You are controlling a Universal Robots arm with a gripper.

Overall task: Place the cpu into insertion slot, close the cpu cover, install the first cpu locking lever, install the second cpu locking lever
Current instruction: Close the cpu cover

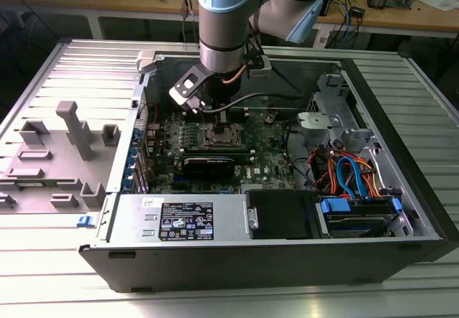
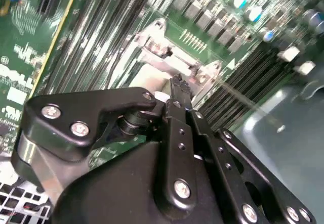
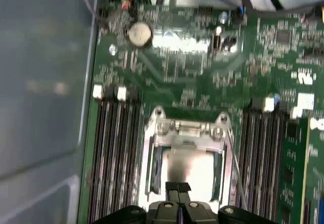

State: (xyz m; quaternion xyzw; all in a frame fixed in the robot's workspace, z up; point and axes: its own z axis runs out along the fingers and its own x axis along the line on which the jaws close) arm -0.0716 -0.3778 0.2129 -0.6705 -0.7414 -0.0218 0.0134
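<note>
The cpu [image 3: 190, 169] lies flat in the insertion slot [image 1: 222, 137], its dull silver top showing through the square cut-out of the cpu cover [image 3: 185, 130]. The cover's metal frame lies down around the chip. A thin metal lever rod [image 3: 234, 163] runs along one side of the socket. My gripper [image 3: 177, 187] hangs straight down over the socket, its black fingers [image 2: 178, 90] pressed together with nothing between them, their tips at the chip's edge. In the exterior view the gripper [image 1: 215, 118] reaches into the open computer case right above the socket.
Long black RAM slots [image 3: 114, 153] flank the socket on both sides. A coin battery [image 3: 139, 32] sits further along the green motherboard. A black card [image 1: 215, 164], the power supply [image 1: 186, 221] and drive cables [image 1: 351, 174] fill the case. A grey fixture [image 1: 64, 146] stands at the exterior view's left.
</note>
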